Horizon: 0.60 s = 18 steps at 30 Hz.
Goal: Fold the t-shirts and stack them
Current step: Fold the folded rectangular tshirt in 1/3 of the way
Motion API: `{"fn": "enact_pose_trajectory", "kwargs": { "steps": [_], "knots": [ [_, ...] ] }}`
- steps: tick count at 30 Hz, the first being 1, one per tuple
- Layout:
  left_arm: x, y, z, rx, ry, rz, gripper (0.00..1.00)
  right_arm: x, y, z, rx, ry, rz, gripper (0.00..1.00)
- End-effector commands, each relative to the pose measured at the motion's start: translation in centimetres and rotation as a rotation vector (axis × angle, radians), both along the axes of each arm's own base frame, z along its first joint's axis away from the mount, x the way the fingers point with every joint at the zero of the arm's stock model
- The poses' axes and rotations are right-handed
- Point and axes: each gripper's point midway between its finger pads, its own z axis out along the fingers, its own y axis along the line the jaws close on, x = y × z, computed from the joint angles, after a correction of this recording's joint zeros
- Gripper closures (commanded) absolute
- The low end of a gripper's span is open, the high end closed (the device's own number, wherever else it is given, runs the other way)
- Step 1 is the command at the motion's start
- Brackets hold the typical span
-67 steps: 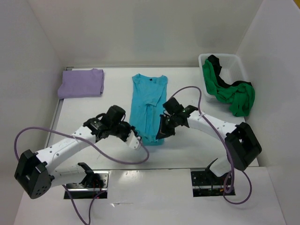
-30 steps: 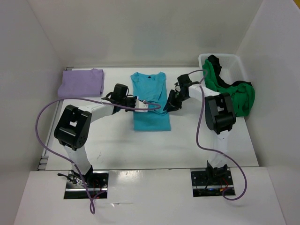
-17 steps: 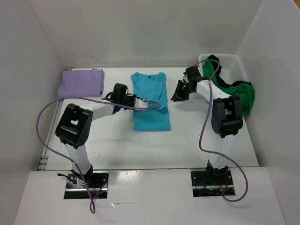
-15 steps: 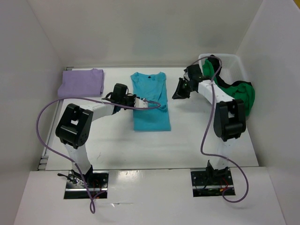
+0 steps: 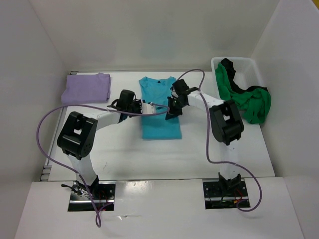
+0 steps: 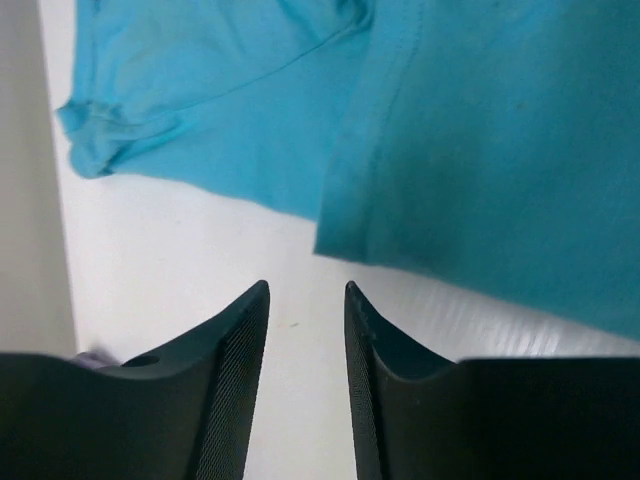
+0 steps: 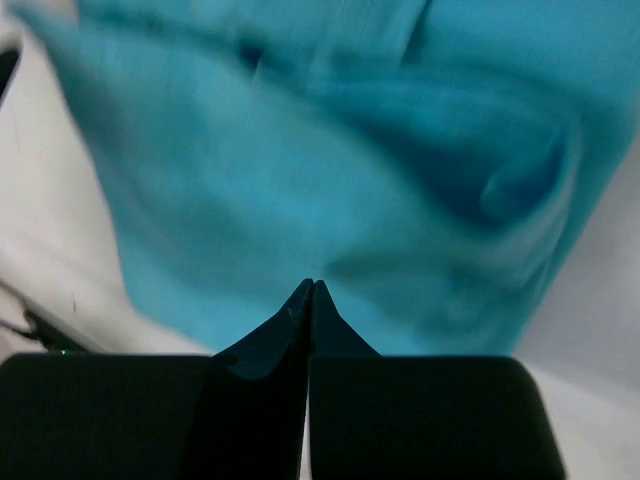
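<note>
My left pincer (image 6: 305, 290) has its fingers slightly apart, nothing between them, over the white surface (image 6: 180, 290) just beside the left edge of the turquoise shirt (image 5: 159, 124). My right pincer (image 7: 310, 288) is pressed together over that shirt's right side. The lavender shirt (image 5: 86, 88) lies folded at the far left.

White surface (image 5: 149, 159), matte, evenly lit. Plain white walls (image 5: 149, 35) enclose left, far, right sides. Glossy white ledge (image 5: 159, 209) along near edge.
</note>
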Motion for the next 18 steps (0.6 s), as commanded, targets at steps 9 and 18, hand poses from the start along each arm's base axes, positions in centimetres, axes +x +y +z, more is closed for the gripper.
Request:
{"fn": "enact_pose_trajectory", "kwargs": {
  "steps": [9,18],
  "knots": [
    [-10.7,-2.4,4.5,0.088,0.118,-0.339,0.15,8.5,-3.2,1.3,-0.025,-0.133,-0.162,0.77],
    [-18.4,-3.9,0.0,0.177,0.21,-0.545,0.04,-0.4,-6.4,2.6,-0.054,-0.065,-0.19,0.34]
  ]
}}
